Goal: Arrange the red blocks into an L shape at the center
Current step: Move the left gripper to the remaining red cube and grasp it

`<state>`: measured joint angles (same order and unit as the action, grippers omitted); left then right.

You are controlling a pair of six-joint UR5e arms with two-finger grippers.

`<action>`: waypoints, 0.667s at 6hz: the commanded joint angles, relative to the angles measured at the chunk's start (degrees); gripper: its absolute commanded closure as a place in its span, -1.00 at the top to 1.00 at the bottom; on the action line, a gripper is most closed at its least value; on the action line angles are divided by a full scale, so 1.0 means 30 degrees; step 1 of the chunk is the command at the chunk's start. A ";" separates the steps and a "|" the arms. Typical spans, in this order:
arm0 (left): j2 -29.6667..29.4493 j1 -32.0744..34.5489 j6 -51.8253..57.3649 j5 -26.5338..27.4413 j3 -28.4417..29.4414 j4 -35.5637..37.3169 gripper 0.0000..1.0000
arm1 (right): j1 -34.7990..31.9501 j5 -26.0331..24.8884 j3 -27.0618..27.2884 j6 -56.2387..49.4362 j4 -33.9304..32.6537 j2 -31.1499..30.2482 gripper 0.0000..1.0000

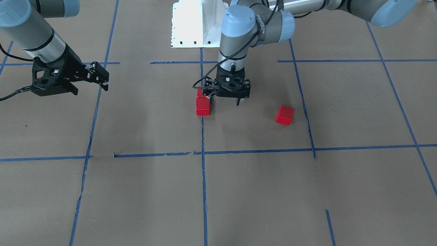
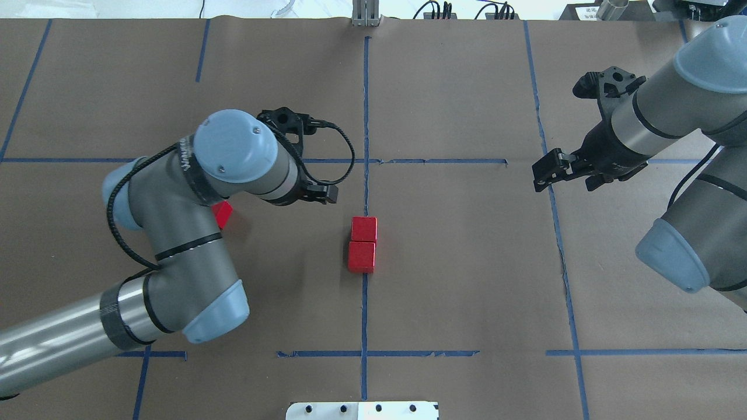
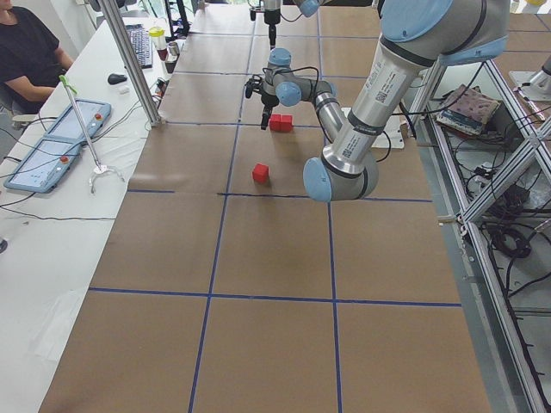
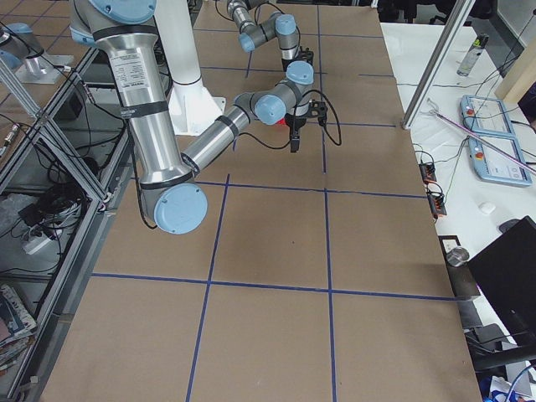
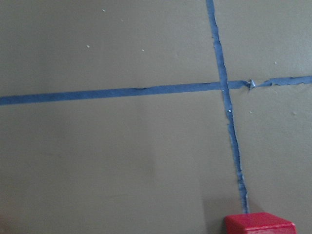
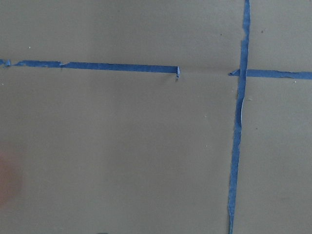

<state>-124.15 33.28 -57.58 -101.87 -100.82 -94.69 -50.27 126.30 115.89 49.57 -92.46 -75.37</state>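
**Third block needed to close the L**

The brown table shows no box or tray; everything lies on bare paper. The left gripper hangs just beside the row, fingers spread and empty. The right gripper is well apart at the side; its fingers are spread. Two red blocks touch in a row on the blue tape line at the center. The third block lies apart, a little turned. I judge it should be gripped square and lowered flush against the side of an end block, without pushing the row.
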 commanded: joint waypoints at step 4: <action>0.4939 0.2467 0.5709 -0.2782 -0.0173 -0.3329 0.98 | 0.0000 0.0001 -0.0018 0.0000 0.0000 -0.0014 1.00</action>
<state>-109.78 39.95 -42.55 -109.75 -101.89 -104.27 -50.27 126.30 115.82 49.57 -92.46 -75.41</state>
